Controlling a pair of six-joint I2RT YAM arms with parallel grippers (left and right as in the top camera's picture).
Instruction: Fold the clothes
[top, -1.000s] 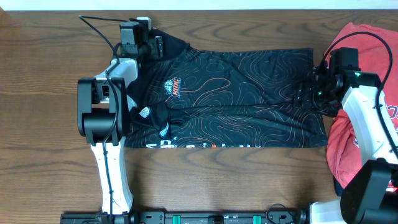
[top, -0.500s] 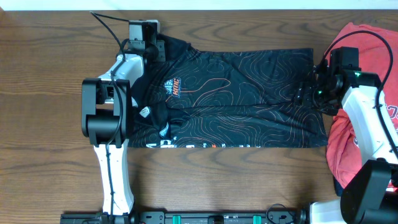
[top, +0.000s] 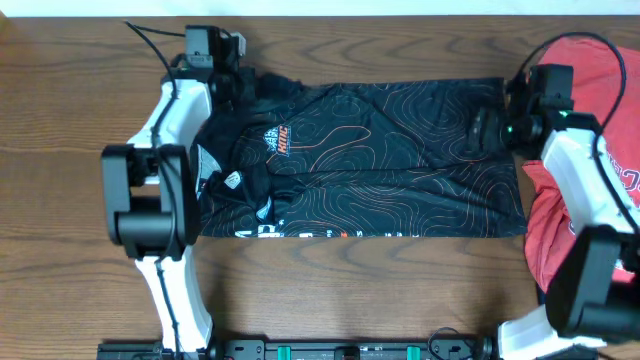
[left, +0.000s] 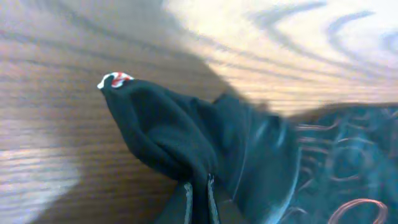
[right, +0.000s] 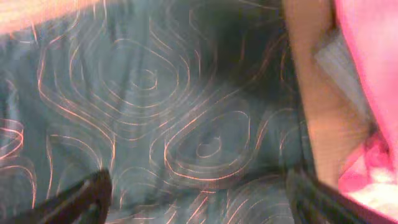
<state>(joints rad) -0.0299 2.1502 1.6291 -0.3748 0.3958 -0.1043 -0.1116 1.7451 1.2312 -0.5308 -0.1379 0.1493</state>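
- One black jersey (top: 400, 150) lies spread flat across the middle of the wooden table (top: 60, 200), its logo end to the left.
- The left gripper (top: 240, 82) is clamped on the jersey's bunched far-left corner.
- The right gripper (top: 487, 130) is over the jersey's right edge, fingers (right: 87, 193) spread wide apart.
- A red T-shirt (top: 555, 235) lies crumpled just right of the jersey.
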